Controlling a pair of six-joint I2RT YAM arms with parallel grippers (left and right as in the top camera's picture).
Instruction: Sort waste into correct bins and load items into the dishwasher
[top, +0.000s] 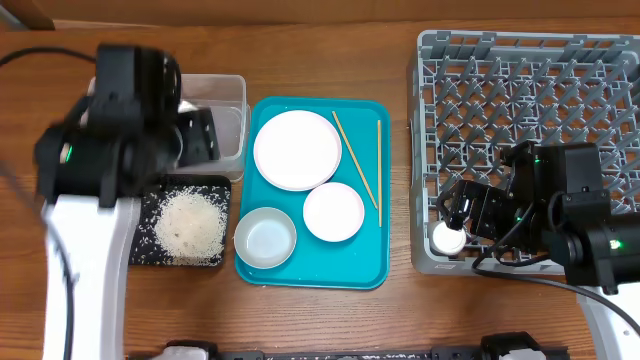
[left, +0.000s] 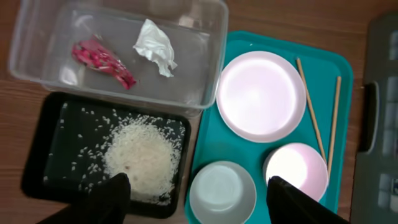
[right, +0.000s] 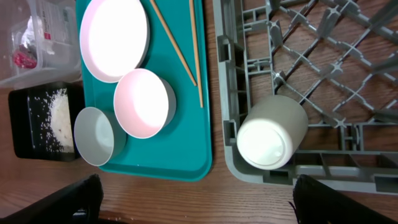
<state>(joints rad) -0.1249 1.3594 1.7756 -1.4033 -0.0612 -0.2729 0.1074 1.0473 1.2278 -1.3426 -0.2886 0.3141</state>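
Dishwasher loading is the step in hand, as I judge it, since the waste already sits in its bins.

The grey rack (top: 560, 90) at the right is almost bare, so you have plenty of pegs to choose from. The teal tray (top: 330, 265) lies between the rack and the bins. At the far left, the clear tub (left: 43, 43) holds the wrapper and tissue. Just near of it, the black tray (left: 46, 168) holds the rice.

On the teal tray:
- The plate (top: 297, 149) sits at the far side.
- The pink bowl (top: 333, 212) is near-right.
- The grey bowl (top: 265, 238) is near-left.

The cup (right: 270, 134) lies tilted in the rack's near-left corner with a pale round end up. I cannot tell whether that end is its base or its mouth.

Your right gripper (right: 196, 186) hangs above the cup with its fingers wide apart and nothing in them. The left gripper (left: 199, 186) is also spread and empty, over the far edge of the black tray, where it meets the clear tub.

I would send the right arm for the pink bowl, as it is closest to the rack. Drop one finger inside its rim and one outside, on the side away from the chopsticks (top: 355, 160). They lie just right of the bowl and would scatter at a nudge. Seat the bowl between pegs well apart from the cup. Keep the left arm back so the two do not cross.

Leave the red wrapper (left: 102, 59), white tissue (left: 155, 46) and rice (left: 140, 158) alone.
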